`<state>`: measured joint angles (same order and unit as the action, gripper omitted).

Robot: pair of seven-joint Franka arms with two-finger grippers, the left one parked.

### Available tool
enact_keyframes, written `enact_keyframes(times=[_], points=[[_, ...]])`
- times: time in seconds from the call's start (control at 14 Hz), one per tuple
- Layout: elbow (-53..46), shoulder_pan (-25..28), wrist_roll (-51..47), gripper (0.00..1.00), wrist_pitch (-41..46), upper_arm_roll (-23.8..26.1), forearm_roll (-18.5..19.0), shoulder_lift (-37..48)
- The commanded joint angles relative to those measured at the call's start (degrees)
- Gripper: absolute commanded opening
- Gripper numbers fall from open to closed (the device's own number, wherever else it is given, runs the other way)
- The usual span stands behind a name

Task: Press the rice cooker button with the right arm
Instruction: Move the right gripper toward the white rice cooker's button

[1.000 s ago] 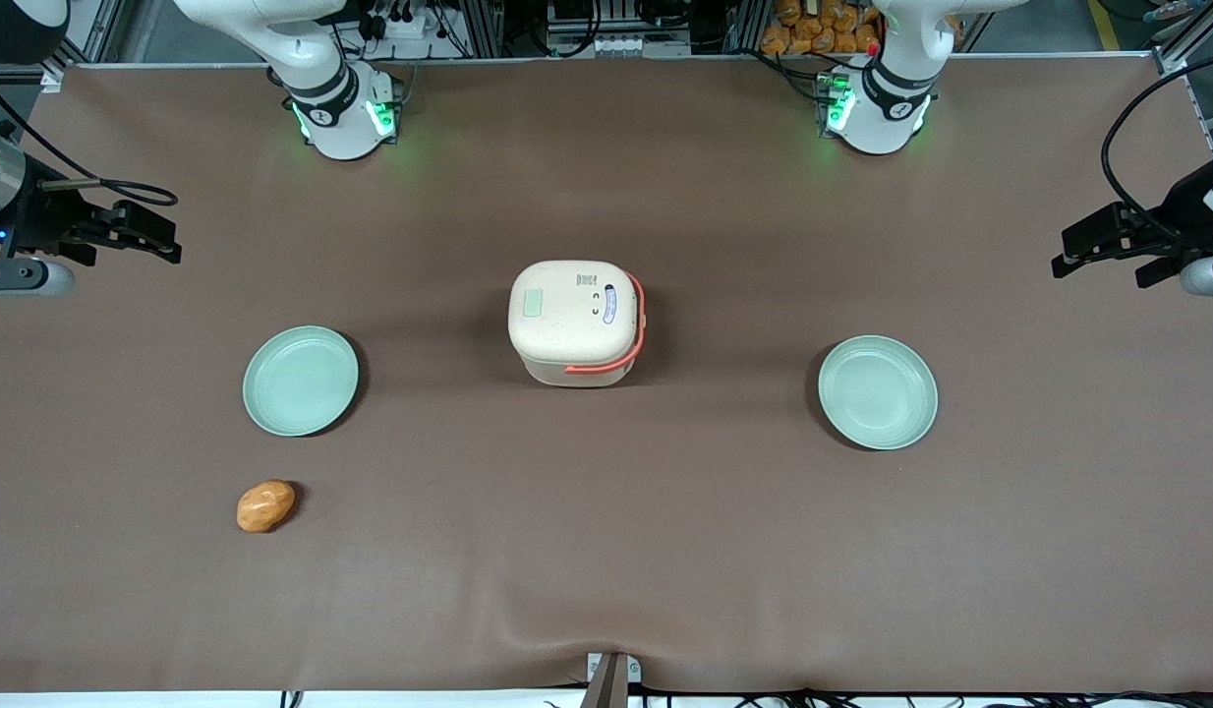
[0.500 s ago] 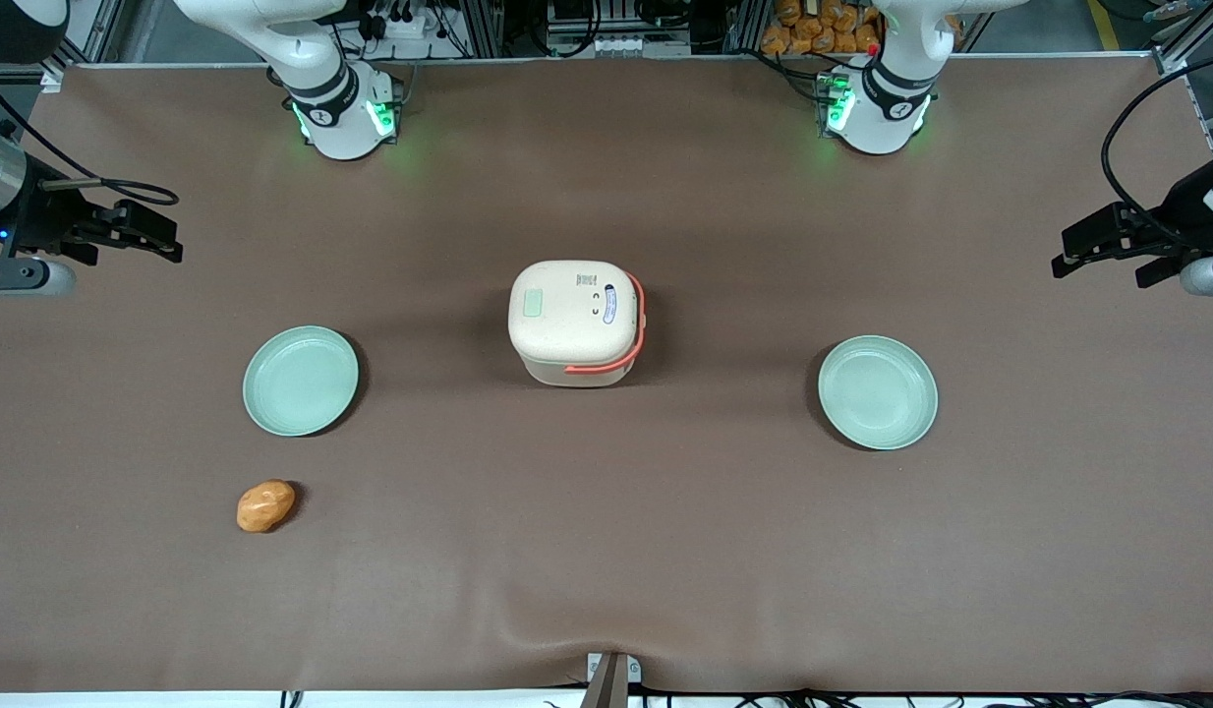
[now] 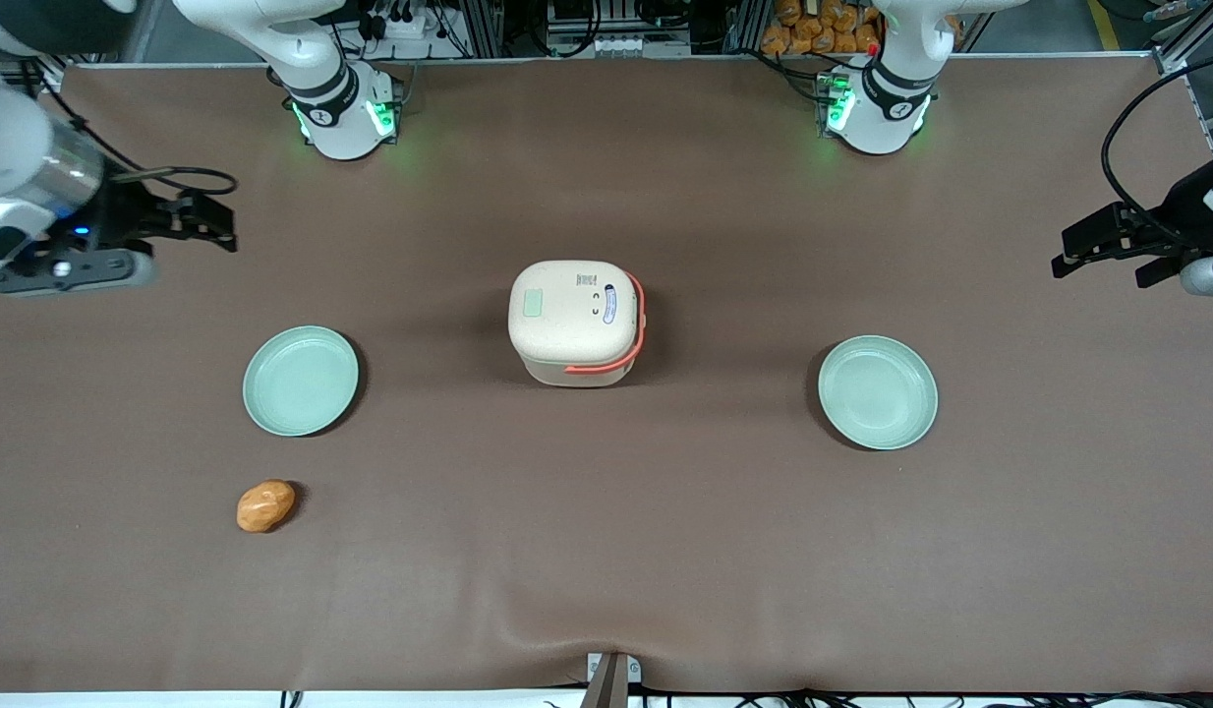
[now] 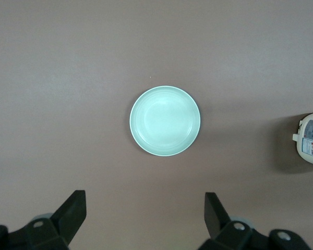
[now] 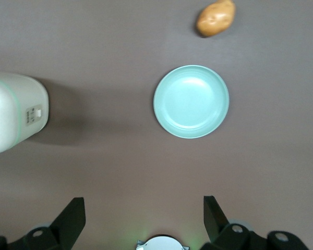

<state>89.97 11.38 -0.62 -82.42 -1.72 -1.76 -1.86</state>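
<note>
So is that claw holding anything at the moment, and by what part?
Nothing. The gripper is open and empty, above the table toward the working arm's end, well away from the rice cooker.

The table [image 3: 606, 551] is covered in a plain matt brown sheet, without pattern. The gripper [image 3: 213, 224] is black, fingers spread apart, on a silver wrist with a small blue light, and the right arm [image 3: 17, 138] above it is white with black joint sections. Nearest the gripper sits a plain mint-green plate [image 3: 300, 381]; next to it lies an orange-brown potato [image 3: 265, 505] with paler mottling. Farther from the gripper, the rice cooker [image 3: 573, 320] is plain cream with a coral-orange handle, a pale green patch on its lid and a small blue-edged oval label. A second mint-green plate [image 3: 877, 391] lies farthest from the gripper.
</note>
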Motion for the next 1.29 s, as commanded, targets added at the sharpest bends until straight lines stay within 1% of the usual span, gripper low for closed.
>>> enact_keyframes(times=[0.0,0.14,0.21,0.29,0.43,0.5,0.57,0.64,0.71,0.79,0.86,0.93,1.07,1.14,1.21], points=[[0.5,3.5,-3.8,1.0,-0.9,0.4,-2.6,-1.8],[0.5,7.1,-14.4,1.0,-5.5,0.4,-5.6,-3.2],[0.5,8.7,-17.8,0.99,-7.2,0.4,-6.5,-4.1],[0.4,10.4,-19.3,0.79,-8.2,0.4,-6.6,-4.9],[0.5,12.5,-19.3,0.47,-10.6,0.4,-6.9,-6.6],[0.5,14.2,-19.3,0.37,-11.4,0.6,-6.8,-7.6],[0.5,15.8,-19.3,0.25,-13.0,0.6,-6.2,-8.5],[0.6,16.2,-19.3,0.14,-14.1,0.6,-6.5,-9.5],[0.6,16.5,-19.3,0.07,-14.8,0.7,-6.8,-10.3],[0.6,16.9,-19.4,0.01,-15.3,0.7,-6.9,-11.2],[0.6,17.4,-19.4,0.0,-15.7,0.7,-7.0,-12.3],[0.6,18.0,-19.4,0.0,-16.1,0.7,-7.9,-13.2],[0.6,18.7,-19.4,0.0,-17.2,0.7,-12.1,-15.2],[0.6,18.7,-19.4,0.0,-18.0,0.7,-13.3,-16.1],[0.6,19.2,-19.4,0.0,-19.2,0.7,-13.4,-16.9]])
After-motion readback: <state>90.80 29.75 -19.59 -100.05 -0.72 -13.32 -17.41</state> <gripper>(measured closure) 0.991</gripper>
